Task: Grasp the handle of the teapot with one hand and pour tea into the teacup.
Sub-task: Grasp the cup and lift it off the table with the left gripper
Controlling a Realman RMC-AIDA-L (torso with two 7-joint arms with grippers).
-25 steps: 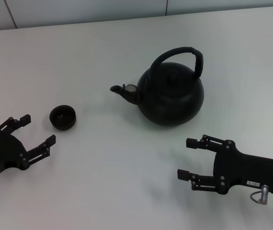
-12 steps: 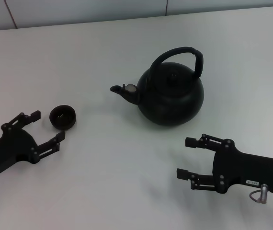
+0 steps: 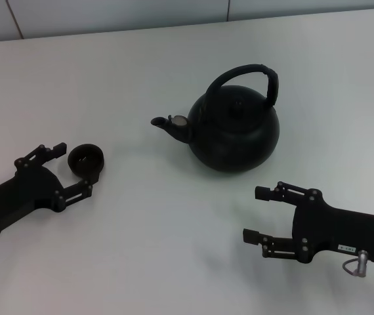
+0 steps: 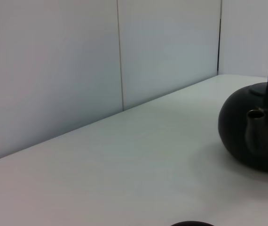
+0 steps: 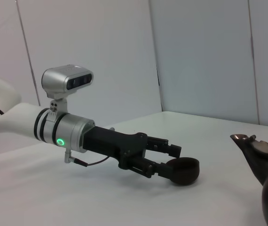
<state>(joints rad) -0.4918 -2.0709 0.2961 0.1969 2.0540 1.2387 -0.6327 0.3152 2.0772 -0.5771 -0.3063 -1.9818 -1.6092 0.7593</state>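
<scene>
Head view: left gripper (image 3: 73,168) low over the table (image 3: 147,249), fingers spread, the teacup (image 3: 86,161) sitting right at their tips, partly between them. No contact can be confirmed from this angle. Right gripper (image 3: 260,214) also spread and empty, pointing across toward the left gripper's side, with the teapot (image 3: 235,130) off to the side, beyond its upper finger. Spout (image 3: 169,125) points toward the left gripper's side; the handle (image 3: 252,75) arches upright over the lid, above and beyond the right gripper.

Left wrist view: own fingers not shown. Teapot (image 4: 256,132) body and spout off to one side; a dark sliver of cup rim (image 4: 192,223) at the frame edge, so the cup is very close under this wrist.

Right wrist view: looks across at the left gripper (image 5: 174,162), fingers apart with the teacup (image 5: 183,170) at their tips, seemingly cradled but not clamped. Spout tip (image 5: 254,148) near the frame edge.

Handling, as judgement: teapot looks heavy and rigid, matte, likely cast metal; weight will swing under a bail, so take the handle at its crown, centred over the lid, for a steady tilt. Teacup is tiny, light, easily knocked or slid; steady it by the outer wall, gently.
</scene>
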